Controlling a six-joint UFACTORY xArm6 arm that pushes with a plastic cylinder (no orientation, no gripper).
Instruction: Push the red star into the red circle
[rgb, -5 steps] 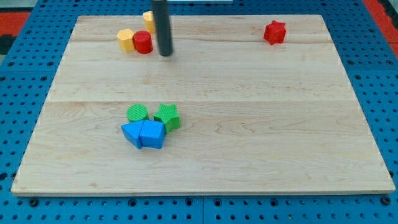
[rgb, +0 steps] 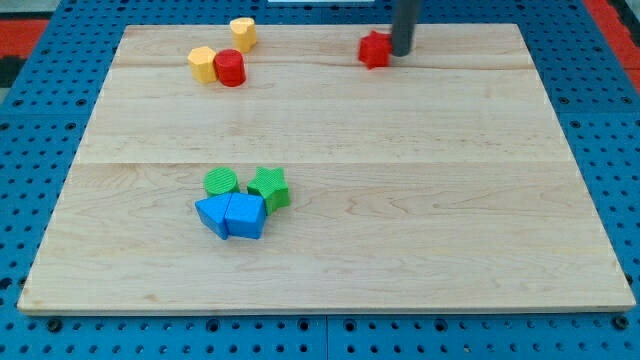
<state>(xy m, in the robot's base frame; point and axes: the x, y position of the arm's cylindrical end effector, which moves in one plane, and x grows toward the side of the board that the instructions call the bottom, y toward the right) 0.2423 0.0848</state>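
**Rod tip against the red star near the board's top edge**

You are looking at a pale wooden board (rgb: 330, 240) resting on a blue perforated table (rgb: 40, 200). My tip (rgb: 402, 52) sits at the view's top, right of centre, touching the small red star-shaped block (rgb: 374, 49) from its 3 o'clock side. This arm carries no fingers at all, only the straight dark rod (rgb: 404, 25), so there is nothing to spread or pinch.

From the red star, look toward 9 o'clock, well apart along the top of the board, and you find the red round block (rgb: 230, 68). A yellow hexagonal block (rgb: 203, 64) touches it at its 9 o'clock, and a second yellow block (rgb: 242, 32), whose shape you cannot make out clearly, lies just beside it at about 1 o'clock.

Toward 7 o'clock from the star, far down the board, a cluster lies together: a green round block (rgb: 221, 182), a green star-shaped block (rgb: 269, 187) just beside it at 3 o'clock, and a blue triangular block and a blue cube pressed together below them.
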